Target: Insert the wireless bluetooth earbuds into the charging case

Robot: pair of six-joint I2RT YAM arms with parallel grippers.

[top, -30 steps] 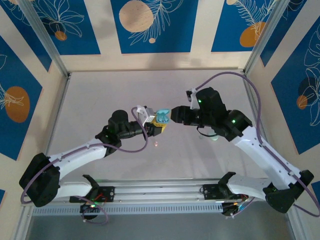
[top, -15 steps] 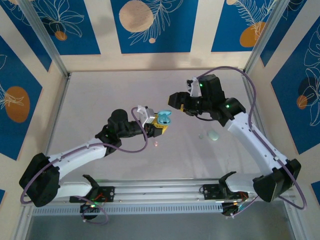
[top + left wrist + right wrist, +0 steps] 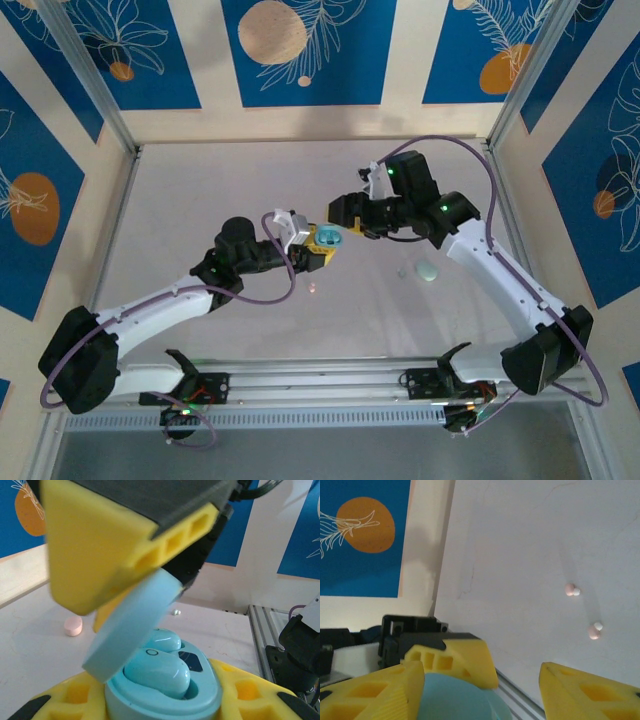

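Blue-and-cream panels (image 3: pixel 300 50) wall a pale counter (image 3: pixel 520 555); the left end effector (image 3: pixel 322 246) is narrowed onto the teal case (image 3: pixel 200 700), clamping its base from both sides with the lid (image 3: pixel 132 625) tilted half open; two teal buds (image 3: pixel 157 672) sit in the wells inside the case; the right end effector (image 3: pixel 481 680) stands wide just above the case, gripping nothing, one pad close to the lid; two pink buds (image 3: pixel 569 589) lie loose on the counter, well apart from the case. By the look of them the buds are light, hard, glossy and likely to slip or flick away; I would pinch one gently across its broadest part; the lid's hinge probably wants a soft push, not a squeeze.
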